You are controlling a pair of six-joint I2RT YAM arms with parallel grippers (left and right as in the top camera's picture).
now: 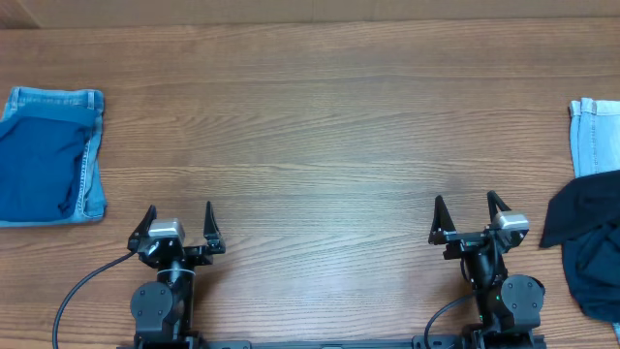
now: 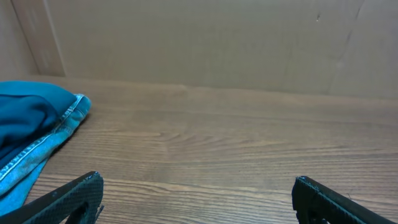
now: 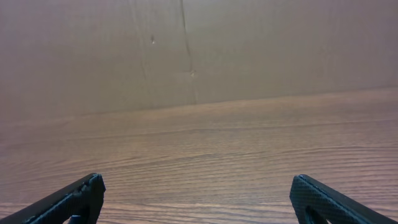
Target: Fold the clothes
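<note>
Black arms (image 1: 160, 301), pointed fingers (image 1: 147, 221), perhaps silver wrists (image 1: 166, 230)

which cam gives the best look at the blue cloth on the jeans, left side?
Overhead: the blue cloth shows almost whole, lying on the jeans by the frame's left edge. Left wrist catches only a corner of it, low and oblique. Right wrist shows none of it.

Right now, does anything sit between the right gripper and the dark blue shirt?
Nothing visible. Only bare table separates the right gripper from the shirt at the right edge; its jaws are open.
</note>
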